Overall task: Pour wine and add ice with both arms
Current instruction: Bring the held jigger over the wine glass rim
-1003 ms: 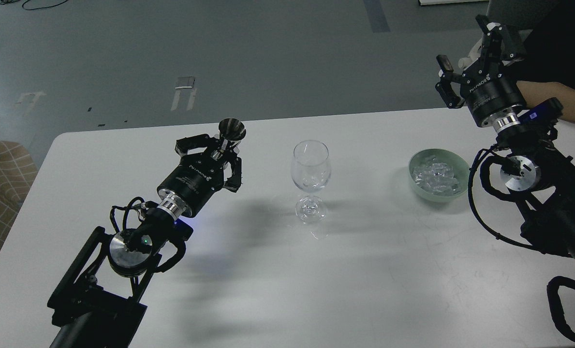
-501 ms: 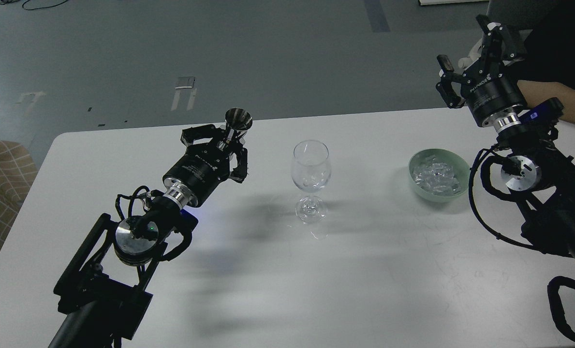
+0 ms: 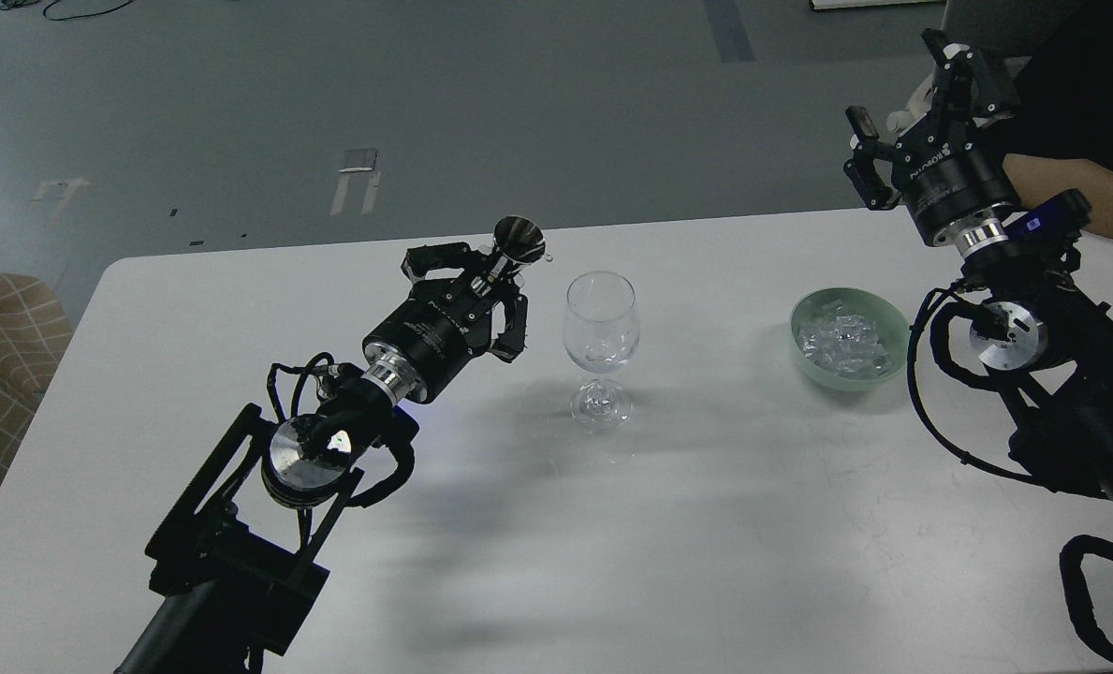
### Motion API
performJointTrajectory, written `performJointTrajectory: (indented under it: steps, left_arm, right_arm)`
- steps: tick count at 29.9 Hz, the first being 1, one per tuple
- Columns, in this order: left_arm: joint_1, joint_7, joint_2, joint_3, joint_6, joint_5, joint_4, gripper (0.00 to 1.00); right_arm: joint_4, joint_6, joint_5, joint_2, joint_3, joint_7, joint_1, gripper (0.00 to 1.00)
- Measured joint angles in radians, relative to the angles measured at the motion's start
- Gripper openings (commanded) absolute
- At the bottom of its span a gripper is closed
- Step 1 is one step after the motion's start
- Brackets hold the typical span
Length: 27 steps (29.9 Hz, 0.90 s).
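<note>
Cup [image 3: 517, 240], a small dark metal one, was held in the closed fingers of the left gripper [image 3: 492, 271] and had been carried rightward across the table [image 3: 706, 524] over the last second, from well left of the glass [image 3: 600, 323] to just beside its rim. Cup was seen slightly tipped toward the glass, mouth not yet over the bowl of the glass. Wine was not visible; it was judged to be inside the cup, since the glass looked nearly empty, though a trace at its bottom could not be ruled out. Pouring step was judged about to begin, not started.

Right gripper [image 3: 921, 117] was unchanged over the same second, raised above the far right table edge, fingers spread wide and nothing held. Ice [image 3: 842, 342] was left heaped in the green bowl [image 3: 893, 323], right of the glass and apart from it, untouched. A bare forearm [image 3: 1071, 192] was seen behind the right arm. Ice step was judged still entirely ahead.
</note>
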Motion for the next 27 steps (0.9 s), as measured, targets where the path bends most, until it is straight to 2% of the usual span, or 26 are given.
performJointTrajectory:
  steps: [27]
  left_arm:
    - [-0.041, -0.001, -0.001, 0.033, 0.0, 0.064, 0.002, 0.0]
  right_arm:
    - [0.002, 0.0, 0.0, -0.002, 0.002, 0.0, -0.004, 1.0]
